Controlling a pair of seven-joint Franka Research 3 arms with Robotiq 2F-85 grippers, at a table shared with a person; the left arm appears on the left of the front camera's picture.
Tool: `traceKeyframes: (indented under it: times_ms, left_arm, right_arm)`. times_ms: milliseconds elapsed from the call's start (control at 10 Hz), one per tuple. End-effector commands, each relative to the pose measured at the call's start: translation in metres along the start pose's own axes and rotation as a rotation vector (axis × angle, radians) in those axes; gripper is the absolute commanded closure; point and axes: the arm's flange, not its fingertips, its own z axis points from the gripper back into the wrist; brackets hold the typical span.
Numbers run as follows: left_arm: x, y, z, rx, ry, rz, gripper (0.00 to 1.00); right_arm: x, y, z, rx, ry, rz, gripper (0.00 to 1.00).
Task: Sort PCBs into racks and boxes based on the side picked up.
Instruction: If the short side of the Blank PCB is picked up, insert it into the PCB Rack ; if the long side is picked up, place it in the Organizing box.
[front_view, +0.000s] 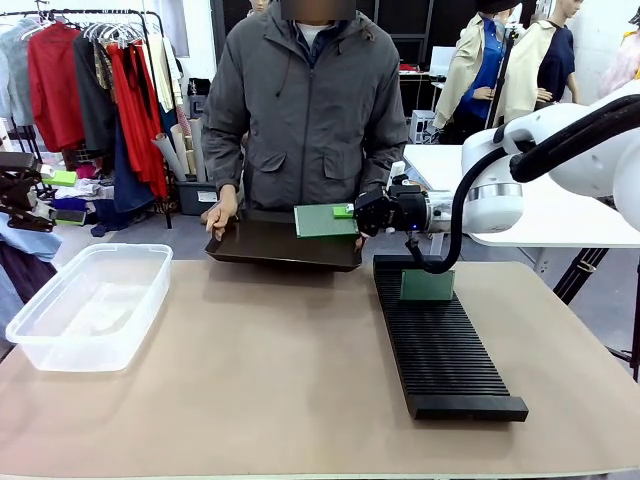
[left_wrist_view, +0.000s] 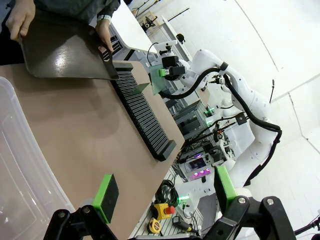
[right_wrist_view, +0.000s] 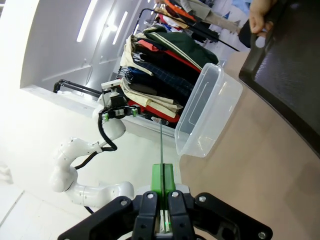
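Note:
My right gripper (front_view: 347, 212) is shut on the edge of a green PCB (front_view: 320, 221), holding it with its broad face to the front camera, above the dark tray's right end. From its own wrist this PCB (right_wrist_view: 161, 147) shows edge-on as a thin line between the closed fingers of the right gripper (right_wrist_view: 163, 181). Another PCB (front_view: 427, 285) stands upright in the far end of the black slotted rack (front_view: 445, 350). The clear box (front_view: 90, 300) sits at the table's left. My left gripper (left_wrist_view: 165, 192) hangs open above the box (left_wrist_view: 17, 170), off the table's left side, with nothing between its pads (left_wrist_view: 106, 192).
A person at the far side holds a dark shallow tray (front_view: 285, 245) by both ends, one hand (front_view: 220, 212) on its left rim. Clothes racks stand behind on the left. Bare tan tabletop (front_view: 270, 370) lies between box and rack.

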Motion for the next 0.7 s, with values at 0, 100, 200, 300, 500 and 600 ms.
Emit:
traceKeyframes:
  times_ms: [0,100,200,300,500,600]
  left_arm:
    - [0.0,-0.003,0.001,-0.007,-0.004,0.009,0.0]
    - [0.0,-0.003,0.001,-0.007,-0.004,0.009,0.0]
    - [0.0,-0.003,0.001,-0.007,-0.004,0.009,0.0]
    - [0.0,-0.003,0.001,-0.007,-0.004,0.009,0.0]
    - [0.0,-0.003,0.001,-0.007,-0.004,0.009,0.0]
    - [0.0,-0.003,0.001,-0.007,-0.004,0.009,0.0]
  right_arm:
    - [-0.013,0.02,0.014,0.036,-0.024,0.057,1.0]
    - [-0.018,0.027,0.022,0.035,-0.031,0.069,1.0]
    - [-0.023,0.032,0.031,0.025,-0.037,0.072,1.0]
    - [-0.028,0.036,0.039,0.02,-0.045,0.079,1.0]
    - [-0.044,0.049,0.056,0.028,-0.076,0.117,1.0]
    - [-0.053,0.054,0.065,0.031,-0.089,0.135,1.0]
